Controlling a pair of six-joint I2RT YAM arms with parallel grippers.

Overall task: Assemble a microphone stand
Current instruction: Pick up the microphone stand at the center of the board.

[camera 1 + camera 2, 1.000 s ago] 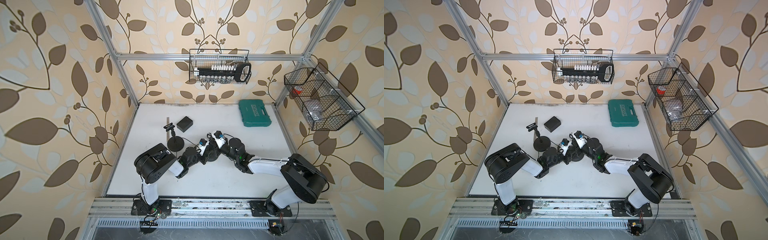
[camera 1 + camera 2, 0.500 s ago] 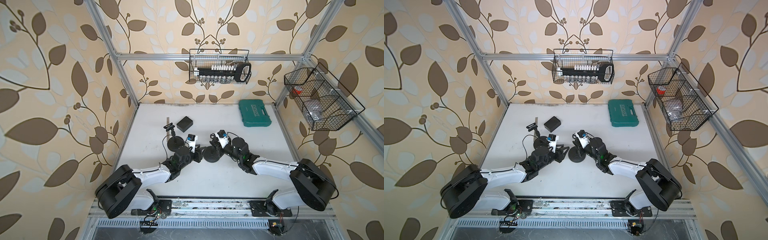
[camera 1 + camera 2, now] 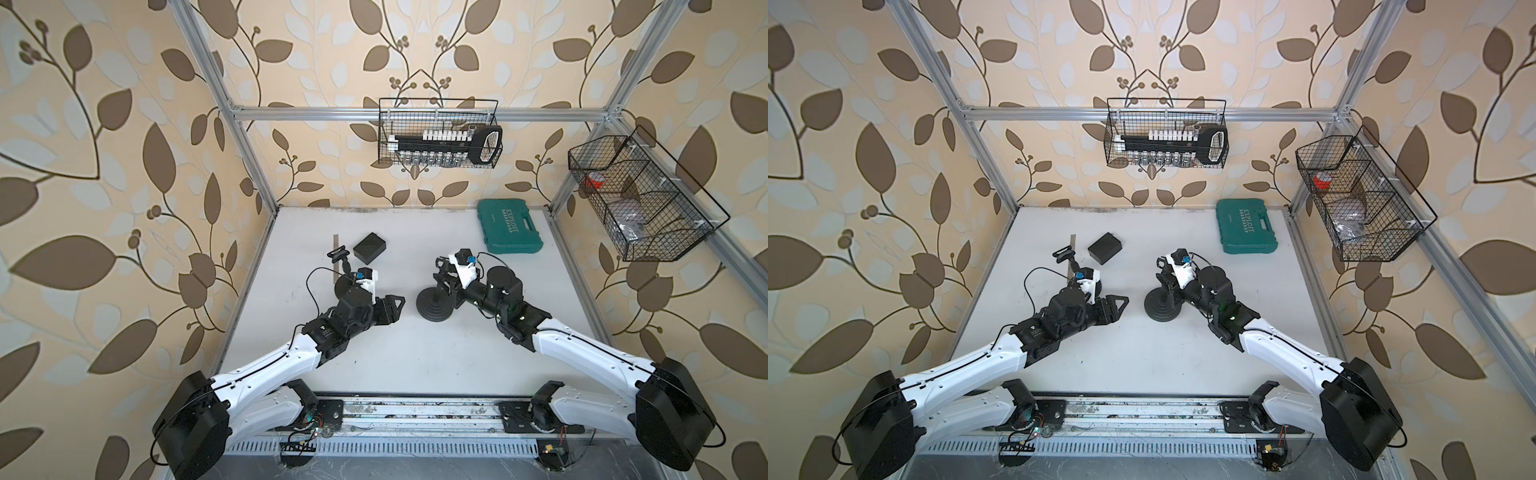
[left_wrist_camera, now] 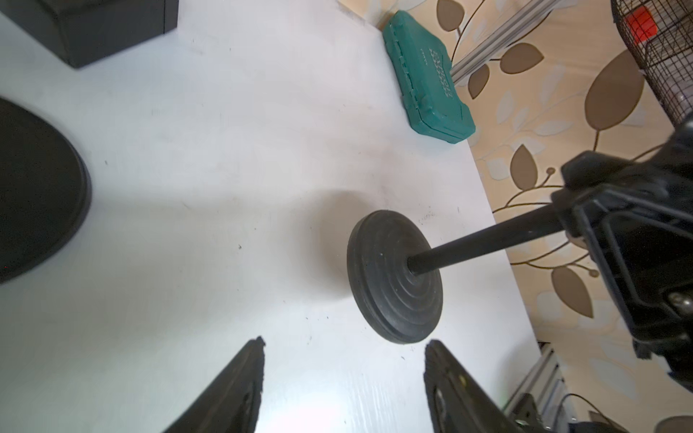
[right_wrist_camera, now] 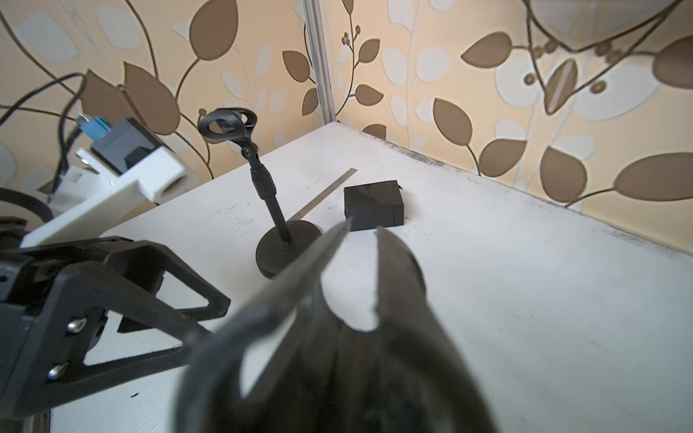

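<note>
Mid-frame in a top view, the round base (image 3: 434, 311) hung above the surface (image 3: 415, 365) with the pole (image 4: 487, 243) seated, right claw (image 4: 577, 219) clamped near its top; left claw (image 4: 344, 343) gaped wide, empty. Finishing its top probably remained

Left pincer (image 4: 343, 342) has opened and drawn back from the stand (image 4: 386, 270).
</note>
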